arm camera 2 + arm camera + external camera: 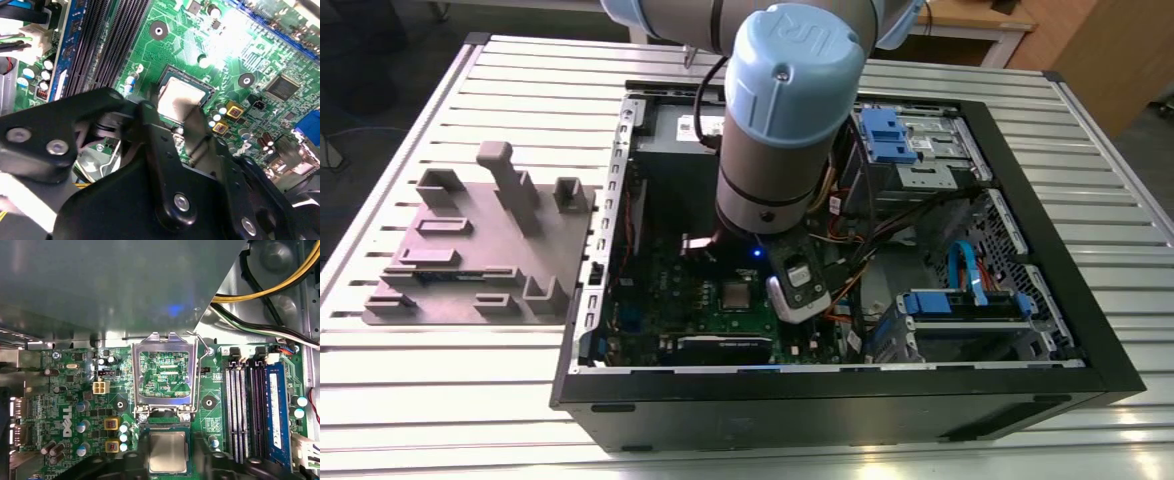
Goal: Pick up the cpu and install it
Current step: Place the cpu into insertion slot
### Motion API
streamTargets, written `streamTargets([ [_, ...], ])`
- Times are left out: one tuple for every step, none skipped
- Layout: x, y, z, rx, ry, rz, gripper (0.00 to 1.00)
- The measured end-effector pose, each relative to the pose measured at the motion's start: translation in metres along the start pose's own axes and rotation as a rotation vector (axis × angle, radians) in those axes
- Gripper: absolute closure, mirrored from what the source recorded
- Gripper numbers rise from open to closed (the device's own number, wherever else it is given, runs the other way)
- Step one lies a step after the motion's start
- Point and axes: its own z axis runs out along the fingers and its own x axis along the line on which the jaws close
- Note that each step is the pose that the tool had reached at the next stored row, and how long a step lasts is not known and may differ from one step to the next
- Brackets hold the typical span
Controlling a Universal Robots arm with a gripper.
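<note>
— How did the cpu (169, 452) look?
— A small silvery-grey square, lying flat in its socket on the green motherboard (65, 390). The socket's metal load plate (162, 341) stood swung open just beside it.
— And the jaws?
— Open, with a black finger (152, 135) on either side of the chip, not closed on it.
— What did the exterior view add?
— The whole computer case (854, 400) on the slatted bench (440, 400). A grey fixture block (480, 250) sat at that view's left, well apart.
</note>
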Motion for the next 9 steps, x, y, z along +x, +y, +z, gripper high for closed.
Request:
streamTargets([
  [0.0,0.0,0.0002,0.0002,0.0001,0.0,0.53],
  [0.0,-0.0001,0.0001,0.0006,0.0003,0.0,0.59],
  [0.0001,-0.0001,0.0002,0.0006,0.0001,0.0,0.59],
  [0.0003,-0.0001,0.0004,0.0002,-0.0002,0.0,0.64],
  [0.0005,-0.0001,0.0006,-0.0002,-0.0002,0.0,0.64],
  [0.0006,-0.0001,0.0008,-0.0005,0.0,0.0,0.69],
  [0.0008,-0.0002,0.001,-0.0005,0.0002,0.0,0.69],
  [0.001,-0.0002,0.0012,-0.0006,0.0001,0.0,0.69],
  [0.0011,-0.0002,0.0014,-0.0008,0.0001,0.0,0.69],
])
